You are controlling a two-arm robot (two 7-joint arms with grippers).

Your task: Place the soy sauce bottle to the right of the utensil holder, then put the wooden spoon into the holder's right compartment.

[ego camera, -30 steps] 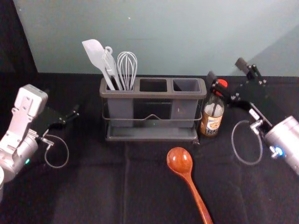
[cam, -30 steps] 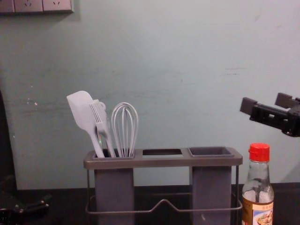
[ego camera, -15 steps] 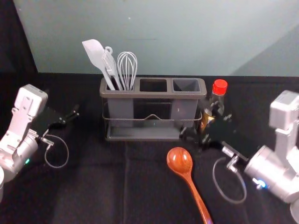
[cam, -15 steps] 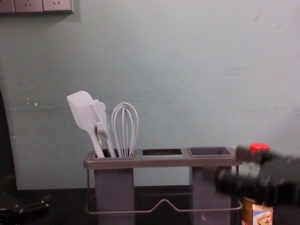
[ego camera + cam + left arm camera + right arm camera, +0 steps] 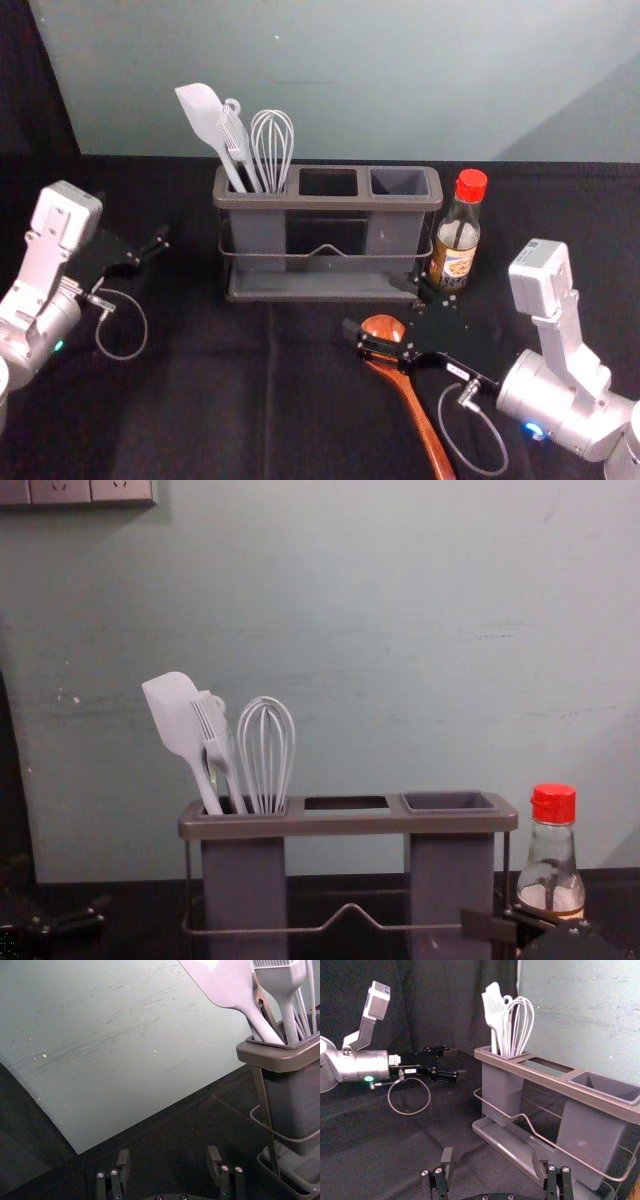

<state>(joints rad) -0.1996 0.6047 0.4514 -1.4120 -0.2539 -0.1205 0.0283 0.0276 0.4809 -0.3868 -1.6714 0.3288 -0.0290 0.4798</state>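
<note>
Your right gripper (image 5: 378, 306) is released, fingers apart, over the bowl end of the wooden spoon (image 5: 417, 415), near side of the utensil holder (image 5: 330, 203). It isn't touching the spoon. Spoon lies on the black cloth (image 5: 200, 400), bowl toward the holder, handle running near and slightly right. Holder stands upright, far of the spoon. Soy sauce bottle (image 5: 458, 240) upright, just beside the holder's right end, red cap (image 5: 471, 185) on. Left compartment has the spatula (image 5: 203, 112), brush (image 5: 236, 140) and whisk (image 5: 272, 145). Your left gripper (image 5: 163, 243) is parked well left of the holder, also released.
</note>
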